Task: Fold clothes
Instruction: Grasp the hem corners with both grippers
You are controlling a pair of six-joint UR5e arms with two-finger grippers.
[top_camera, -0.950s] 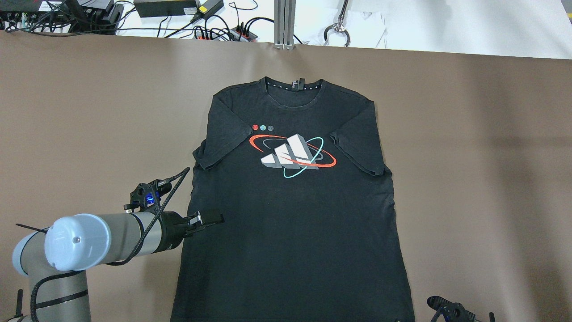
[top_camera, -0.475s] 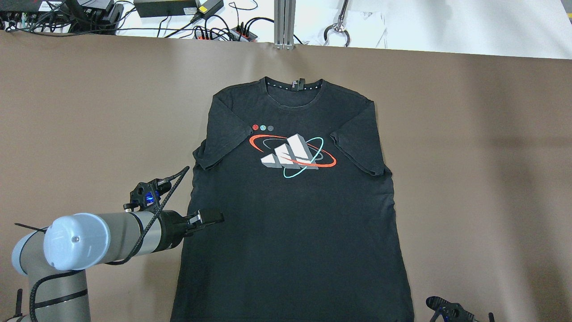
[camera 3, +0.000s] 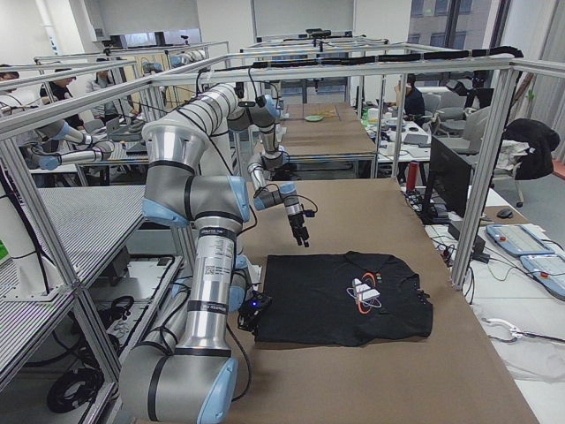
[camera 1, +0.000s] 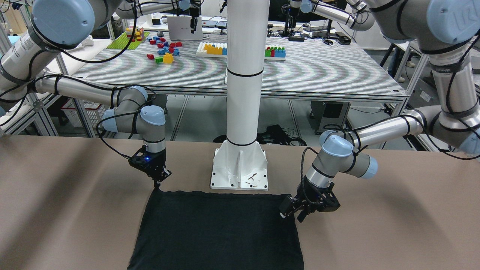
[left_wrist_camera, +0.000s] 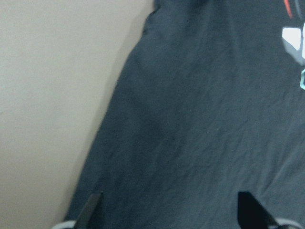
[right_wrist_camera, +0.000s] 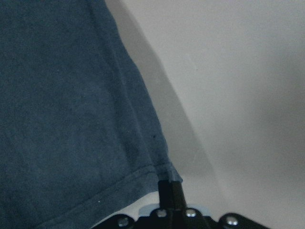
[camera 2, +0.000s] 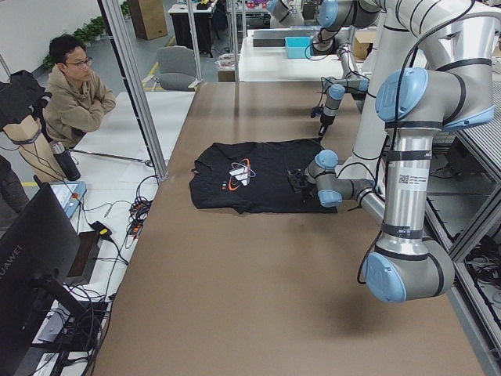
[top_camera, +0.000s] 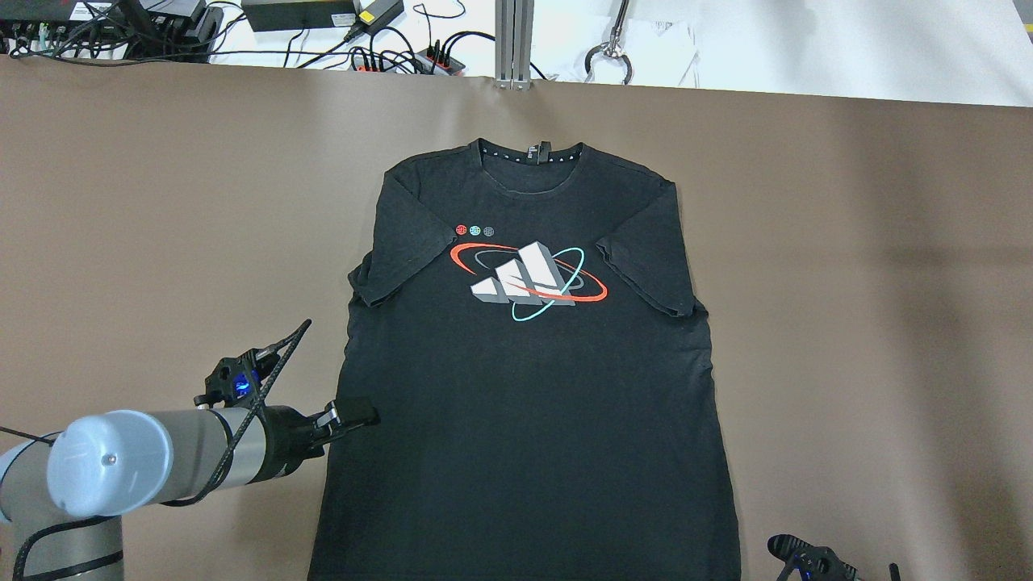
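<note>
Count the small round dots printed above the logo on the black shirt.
3, in a row on the shirt above the logo, seen from overhead: a red dot, a teal dot, a grey dot, left to right. None looks hidden.

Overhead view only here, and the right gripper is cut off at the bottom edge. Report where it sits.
Observer: In the front-facing view the right gripper stands tip down at a hem corner of the shirt.
Operator: Give me its jaws.
Observer: The right wrist view shows them closed; a pinch on the cloth cannot be confirmed.
Operator: Now the left gripper.
Observer: The left wrist view shows the left gripper open above the fabric by the shirt's side edge.
</note>
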